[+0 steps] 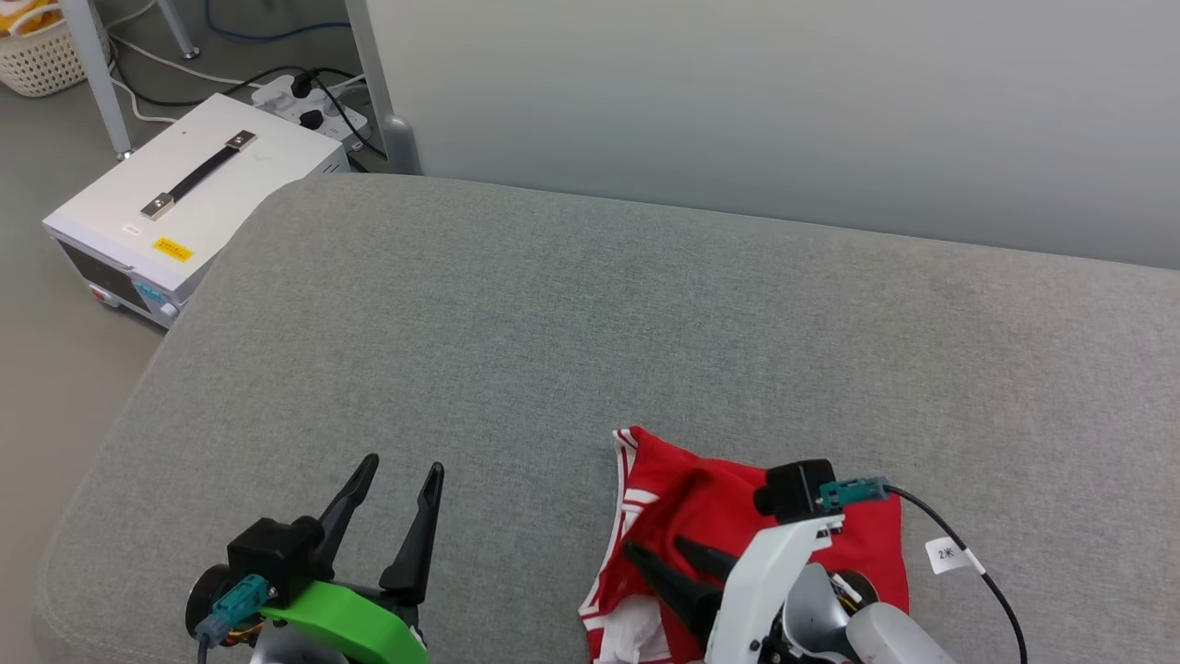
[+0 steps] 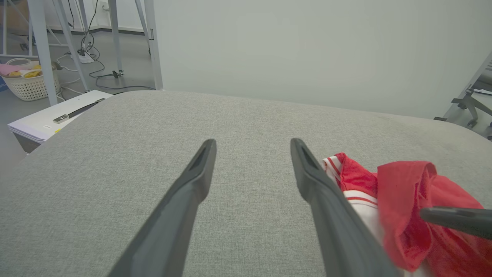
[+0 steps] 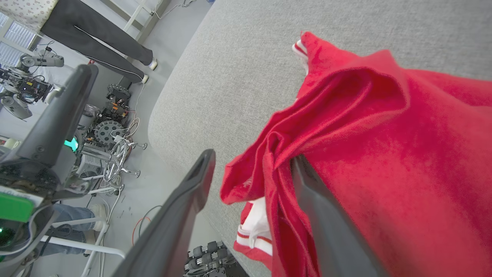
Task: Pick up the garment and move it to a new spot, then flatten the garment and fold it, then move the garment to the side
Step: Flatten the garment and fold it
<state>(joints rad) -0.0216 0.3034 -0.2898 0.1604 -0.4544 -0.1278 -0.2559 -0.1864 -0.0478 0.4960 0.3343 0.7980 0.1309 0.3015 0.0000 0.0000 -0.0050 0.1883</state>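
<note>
Jaws of the right gripper [image 1: 656, 546] stand wide apart and clamp nothing; a loose fold of the garment [image 3: 384, 154] droops between them, and one finger [image 3: 326, 223] lies against the cloth; the fingers are long, dark, tapering and matt. The garment is soft red knit, crumpled into ridges, with a white sleeve and red-white striped trim at its edge; it lies bunched at the near edge of the cushion [image 1: 590, 304], a grey coarse-woven pad with rounded corners. The right arm slants in from the lower right, fingers aimed up-left over the cloth; a black cable by its wrist bears a white tag [image 1: 947, 554] reading "2米". The left gripper [image 1: 402, 464], on a green bracket, points up the head view, jaws spread over bare cushion, well apart from the garment.
</note>
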